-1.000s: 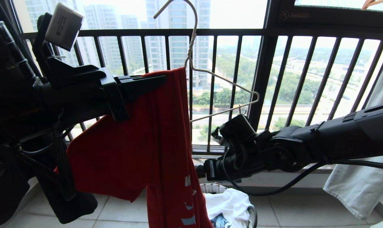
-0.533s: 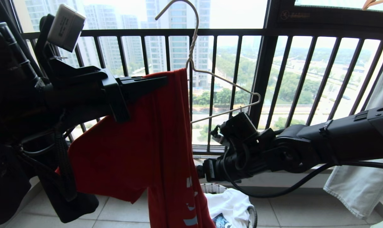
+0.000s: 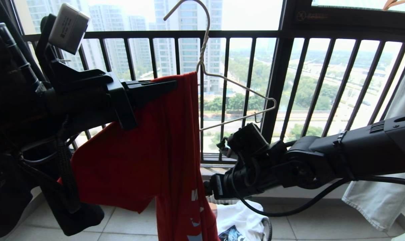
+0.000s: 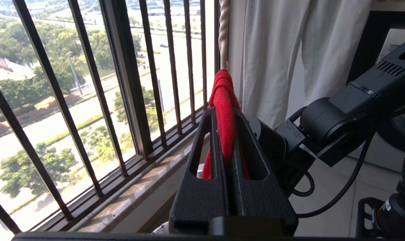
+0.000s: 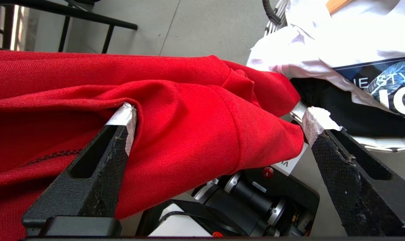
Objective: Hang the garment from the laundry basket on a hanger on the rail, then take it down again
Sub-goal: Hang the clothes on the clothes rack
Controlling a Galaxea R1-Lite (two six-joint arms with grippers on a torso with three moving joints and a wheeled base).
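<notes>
The left pincer (image 3: pixel 170 85), a black two-fingered clamp reaching in from the upper left of the head view, is pressed closed on the top fold of the red short-sleeved T-shirt (image 3: pixel 149 157). In the left wrist view its two fingers (image 4: pixel 219 140) sit tight against the red cloth (image 4: pixel 224 110) on both sides.

The T-shirt hangs down the centre of the head view in a long fold, with white lettering near the lower edge of the frame. It is draped over one shoulder of the thin cream-white wire hanger (image 3: pixel 237 87), whose bare other shoulder juts toward the right of centre and whose curved hook rises to the top edge of the frame. The hook is caught on nothing.

The right pincer (image 5: pixel 219 122) is spread wide, holding nothing. In the right wrist view its two white-taped fingertips (image 5: pixel 124 115) stand on either side of a bunched fold of the red cloth (image 5: pixel 175 134); one tip touches the fabric. The right arm enters from the right edge of the head view, low in the frame.

At the bottom centre of the head view sits the small round laundry basket with a white mesh rim (image 3: pixel 267 229), holding a white printed garment (image 3: pixel 242 219). Behind everything runs a dark railing of vertical bars (image 3: pixel 282 83), with a pale hanging cloth (image 3: pixel 383 187) at the right edge.
</notes>
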